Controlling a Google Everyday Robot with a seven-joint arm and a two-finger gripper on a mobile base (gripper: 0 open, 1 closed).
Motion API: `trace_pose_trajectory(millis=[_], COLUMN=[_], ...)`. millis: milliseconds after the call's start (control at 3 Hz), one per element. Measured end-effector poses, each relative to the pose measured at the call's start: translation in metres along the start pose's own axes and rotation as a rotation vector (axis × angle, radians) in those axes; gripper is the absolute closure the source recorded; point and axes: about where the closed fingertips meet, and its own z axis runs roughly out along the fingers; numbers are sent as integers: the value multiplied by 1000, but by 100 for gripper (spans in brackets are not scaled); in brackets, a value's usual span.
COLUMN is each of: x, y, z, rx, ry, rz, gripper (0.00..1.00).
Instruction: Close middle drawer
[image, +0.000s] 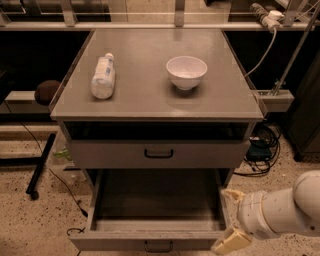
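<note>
- The grey cabinet is filling the middle of the view, with its top carrying only loose items that play no part in the task.
- The middle drawer is sitting pulled far out at the bottom of the cabinet. Its long tray is showing bare and its low front panel is lying near the lower edge of the view.
- The taller-fronted drawer above it is sitting flush and needing nothing.
- The white arm is reaching in from the lower right.
- The gripper is hovering just beside the open drawer's right front corner. Its two fingers are spread apart and pinching nothing.
- The step in hand is looking like the approach: the closing push is not yet made.
- The white bowl and the lying bottle are resting well apart on top.
- The small black loop handle is marking the panel's centre. The next move is likely calling for the gripper to get in front of that panel and press it straight inward, keeping the push centred so the tray is not skewing.
</note>
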Motion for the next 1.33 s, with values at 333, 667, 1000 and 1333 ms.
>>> trace_pose_trajectory(millis=[333, 667, 1000, 1333], x=[36, 66, 87, 98], y=[16, 25, 28, 25], z=[49, 95, 133, 162], rx=[-64, -114, -142, -148], ry=[-19, -38, -51, -62], rz=[22, 48, 70, 79], gripper=[42, 65, 89, 100])
